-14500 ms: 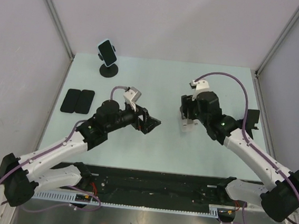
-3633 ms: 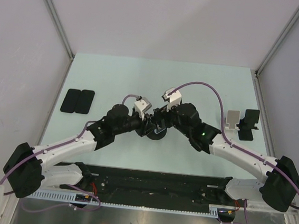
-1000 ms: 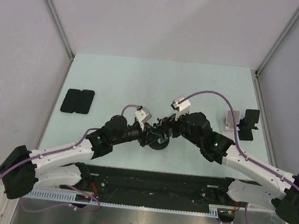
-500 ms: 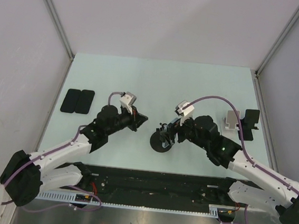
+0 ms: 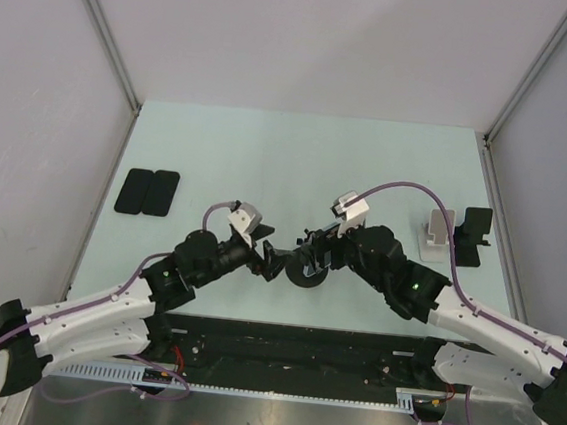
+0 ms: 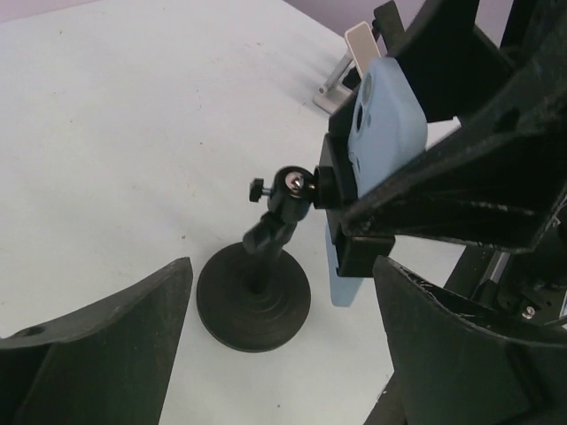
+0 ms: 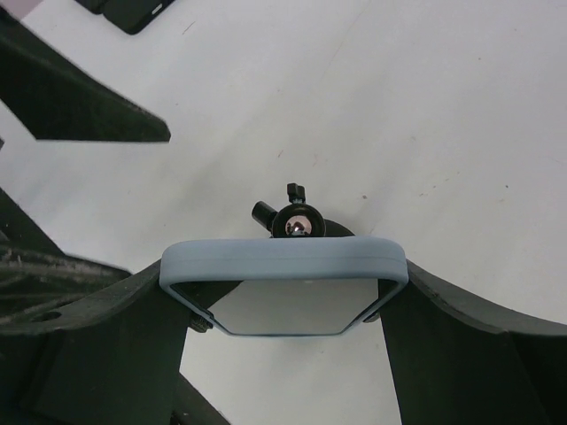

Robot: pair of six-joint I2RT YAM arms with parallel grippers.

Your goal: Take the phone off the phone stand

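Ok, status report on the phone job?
Left gripper jaws open by phone stand. Right gripper jaws closed on phone. Phone not yet off stand. Nothing blocking.

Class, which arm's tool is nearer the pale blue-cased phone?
Right. The right tool grips the pale blue-cased phone by both edges; the left tool is open, just short of the black round-based stand.

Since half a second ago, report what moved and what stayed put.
The left gripper swung back toward the phone stand and now stands open, empty. The right gripper keeps its grip on the phone, still clamped in the unmoved stand.
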